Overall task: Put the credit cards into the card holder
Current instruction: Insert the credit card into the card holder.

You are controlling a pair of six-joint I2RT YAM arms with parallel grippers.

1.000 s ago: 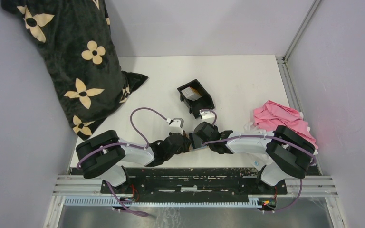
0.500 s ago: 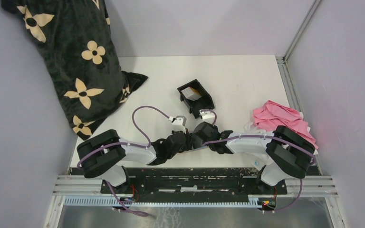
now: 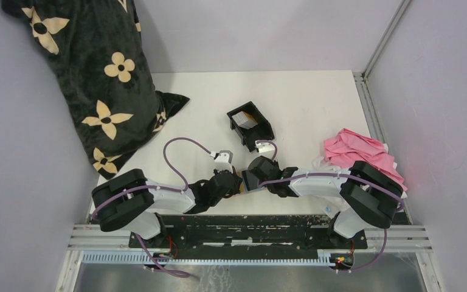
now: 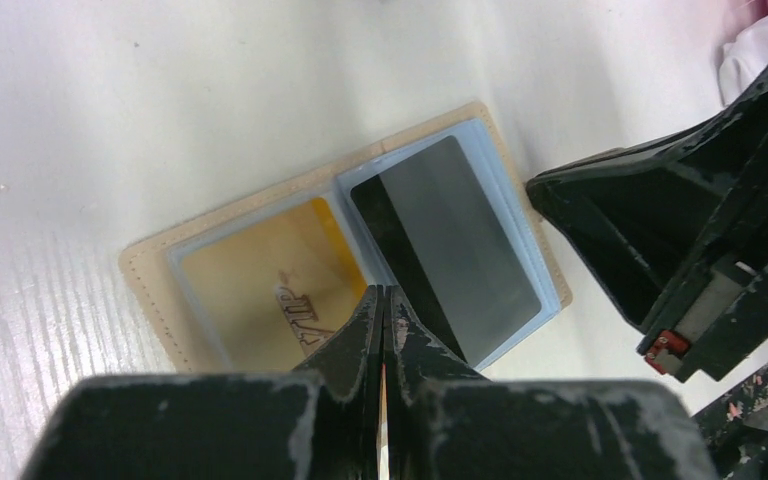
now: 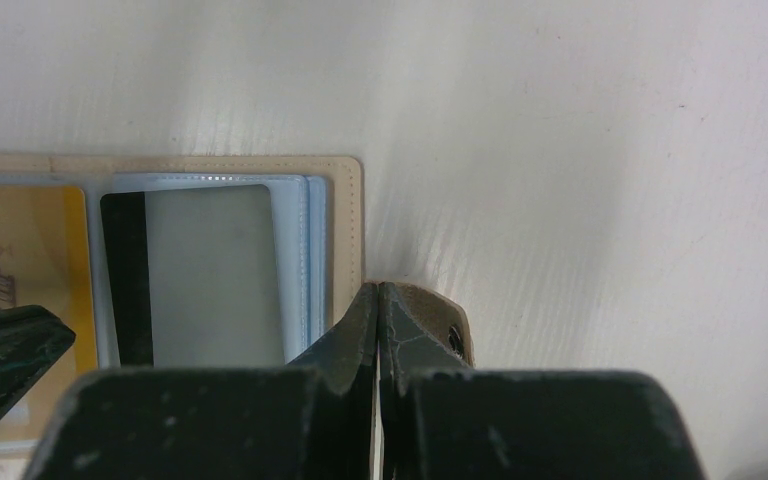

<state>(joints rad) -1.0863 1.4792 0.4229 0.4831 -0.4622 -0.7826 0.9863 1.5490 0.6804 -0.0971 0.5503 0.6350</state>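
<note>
Card holder (image 4: 158, 290) flat; left tool (image 4: 384, 300), right tool (image 5: 378, 295) closed, low, angled inward.

The top external camera looks steeply down from above and behind the arm bases (image 3: 243, 228), which line the frame's lower edge, and it takes in the whole table (image 3: 304, 103). Each wrist camera looks down from very close, with its own fingers at bottom centre. Both wrist views share the open card holder (image 4: 345, 250), which lies mid-frame overhead, mostly hidden beneath the wrists.
</note>
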